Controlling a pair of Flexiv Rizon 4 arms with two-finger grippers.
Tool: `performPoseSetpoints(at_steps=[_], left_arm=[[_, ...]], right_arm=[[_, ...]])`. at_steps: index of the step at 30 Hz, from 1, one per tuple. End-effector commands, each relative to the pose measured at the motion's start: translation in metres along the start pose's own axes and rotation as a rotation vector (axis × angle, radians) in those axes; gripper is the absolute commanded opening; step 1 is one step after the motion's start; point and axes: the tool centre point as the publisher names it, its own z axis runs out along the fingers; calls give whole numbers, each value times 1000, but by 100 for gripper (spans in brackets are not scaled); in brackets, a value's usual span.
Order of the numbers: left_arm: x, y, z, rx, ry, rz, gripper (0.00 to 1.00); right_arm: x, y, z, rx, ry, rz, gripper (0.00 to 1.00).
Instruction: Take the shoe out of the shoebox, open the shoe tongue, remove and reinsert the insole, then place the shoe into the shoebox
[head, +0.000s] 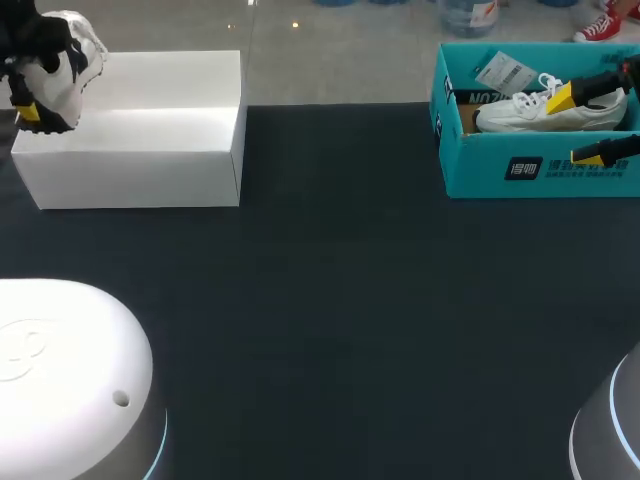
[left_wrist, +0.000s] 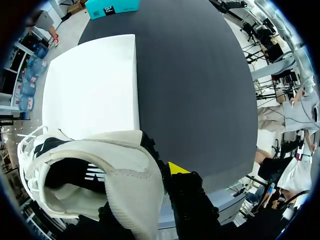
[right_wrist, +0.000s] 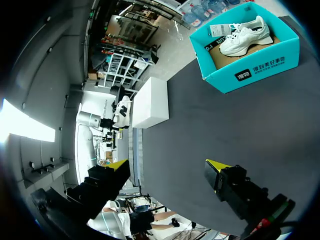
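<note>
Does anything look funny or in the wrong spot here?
Yes: a white-and-black sneaker hangs in the left gripper over one end of the plain white box, not in the teal cardboard shoebox, where a white sneaker lies. Nothing looks spilled or broken.

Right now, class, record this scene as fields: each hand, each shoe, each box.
left hand: shut on the black-and-white shoe, held over the left end of the white box
right hand: open, holding nothing
white shoe: lying inside the teal shoebox
teal shoebox: open-topped, at the far right of the dark table
white box: at the table's far left
</note>
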Motion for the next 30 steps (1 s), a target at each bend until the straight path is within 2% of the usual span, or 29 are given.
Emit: performPoseSetpoints(at_steps=[1, 4, 19, 21, 22, 23, 24, 26, 28, 30], left_arm=[[-24, 9, -4, 18, 54, 14, 0], [-29, 10, -2, -7, 72, -27, 0], [-29, 10, -2, -7, 72, -27, 0], [-28, 12, -4, -2, 101, 137, 0], [-28, 14, -4, -35, 108, 239, 0], [-27, 17, -3, -55, 57, 342, 0], [-29, 20, -4, -46, 131, 424, 0], [-32, 24, -6, -55, 125, 583, 0], [-31, 26, -8, -97, 92, 767, 0], [-35, 26, -14, -91, 109, 886, 0]], right_arm=[[0, 0, 1, -1, -3, 2, 100], [0, 0, 1, -1, -3, 2, 100], [0, 0, 1, -1, -3, 2, 100], [0, 0, 1, -1, -3, 2, 100], [0, 0, 1, -1, -3, 2, 100], [0, 0, 1, -1, -3, 2, 100], [0, 0, 1, -1, -3, 2, 100], [0, 0, 1, -1, -3, 2, 100], [0, 0, 1, -1, -3, 2, 100], [0, 0, 1, -1, -3, 2, 100]])
